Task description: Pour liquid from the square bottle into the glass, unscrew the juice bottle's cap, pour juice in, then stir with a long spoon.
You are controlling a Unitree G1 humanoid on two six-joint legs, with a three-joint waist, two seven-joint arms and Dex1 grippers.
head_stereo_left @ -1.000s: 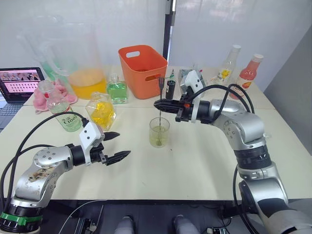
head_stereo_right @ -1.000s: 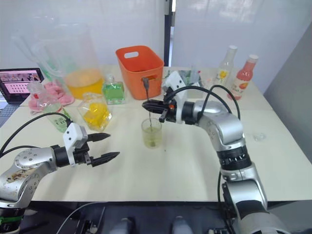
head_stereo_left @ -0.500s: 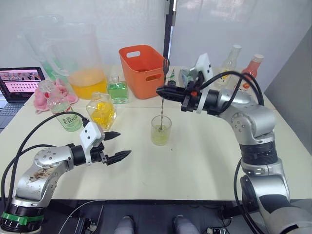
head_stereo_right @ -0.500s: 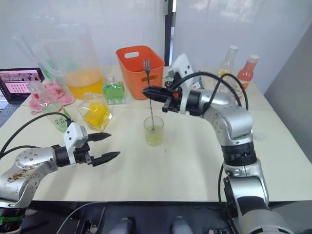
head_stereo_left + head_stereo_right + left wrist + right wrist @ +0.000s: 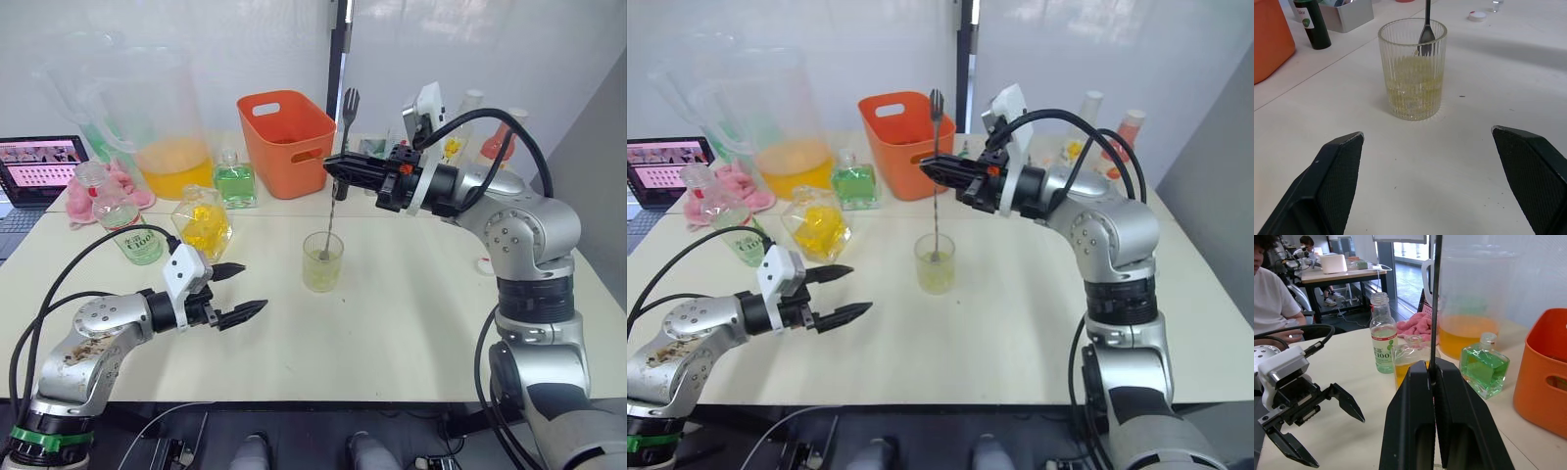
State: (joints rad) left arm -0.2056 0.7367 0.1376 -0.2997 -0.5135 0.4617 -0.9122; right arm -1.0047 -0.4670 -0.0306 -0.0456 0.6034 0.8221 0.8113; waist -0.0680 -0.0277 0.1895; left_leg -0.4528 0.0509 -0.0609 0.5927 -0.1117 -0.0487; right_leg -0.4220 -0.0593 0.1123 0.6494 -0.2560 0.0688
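The left gripper [image 5: 235, 292], in the lower left of the left eye view, hovers low over the table [image 5: 392, 333] with its fingers spread wide and holding nothing. Its forearm lies nearly level, pointing toward the glass [image 5: 322, 261] at frame centre.

The glass stands upright, roughly a third full of pale yellow liquid. The long spoon [image 5: 335, 176] hangs almost vertical, its lower end inside the glass near the rim, above the liquid. The right gripper [image 5: 340, 169], upper centre, has its fingers pinched tight on the spoon's stem; the arm reaches in level from the right.

Risk, as a judgement: a sideways move while the spoon tip is inside could catch the rim and tip the glass.

Further back, upper left, stand the square bottle [image 5: 202, 223] and the juice bottle [image 5: 132, 230], uncapped.
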